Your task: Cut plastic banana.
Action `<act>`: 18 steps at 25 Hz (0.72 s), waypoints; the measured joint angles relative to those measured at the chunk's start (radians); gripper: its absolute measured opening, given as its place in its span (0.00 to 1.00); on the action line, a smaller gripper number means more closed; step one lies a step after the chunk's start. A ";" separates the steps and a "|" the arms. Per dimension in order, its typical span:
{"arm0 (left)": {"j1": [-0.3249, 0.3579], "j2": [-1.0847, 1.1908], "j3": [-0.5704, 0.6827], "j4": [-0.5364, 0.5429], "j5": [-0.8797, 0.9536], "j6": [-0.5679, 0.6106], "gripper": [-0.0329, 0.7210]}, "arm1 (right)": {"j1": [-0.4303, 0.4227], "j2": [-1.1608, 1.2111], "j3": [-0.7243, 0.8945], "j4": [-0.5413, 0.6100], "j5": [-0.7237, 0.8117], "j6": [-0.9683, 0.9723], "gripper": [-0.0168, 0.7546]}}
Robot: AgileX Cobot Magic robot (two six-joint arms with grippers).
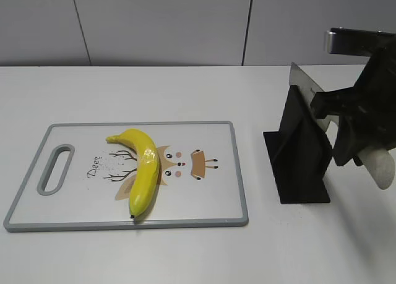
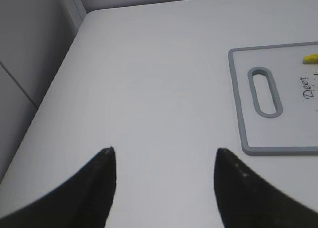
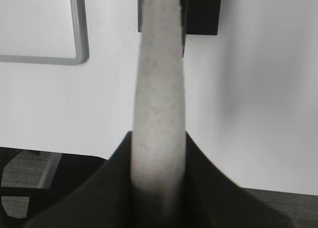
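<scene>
Judging the banana (image 1: pixel 143 169) light, stiff and slick, I'd pin its middle; left claw (image 2: pixel 163 161) gapes, right claw (image 3: pixel 158 153) clamps the knife handle (image 3: pixel 159 89) near the table's right edge.

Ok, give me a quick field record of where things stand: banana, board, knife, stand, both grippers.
plastic banana: lying whole on the cutting board, dark tip toward the near edge
cutting board: flat on the white table, handle slot at the left end
knife: pale handle clamped in the right gripper, blade at the black knife stand
right gripper: shut on the knife handle, right of the board
left gripper: open, empty, over bare table left of the board
cut: not yet made
</scene>
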 joint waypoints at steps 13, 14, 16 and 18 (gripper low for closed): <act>0.000 0.000 0.000 0.000 0.000 0.000 0.81 | 0.000 -0.041 -0.194 -0.010 0.061 0.003 0.23; 0.000 0.000 0.000 0.000 0.000 0.000 0.81 | 0.000 -0.042 -0.212 -0.010 0.062 0.003 0.23; 0.000 0.000 0.000 0.000 0.000 0.000 0.81 | 0.000 -0.042 -0.243 -0.010 0.063 -0.011 0.23; 0.000 0.000 0.000 0.000 0.000 0.000 0.81 | 0.000 -0.042 -0.261 -0.010 0.065 -0.055 0.23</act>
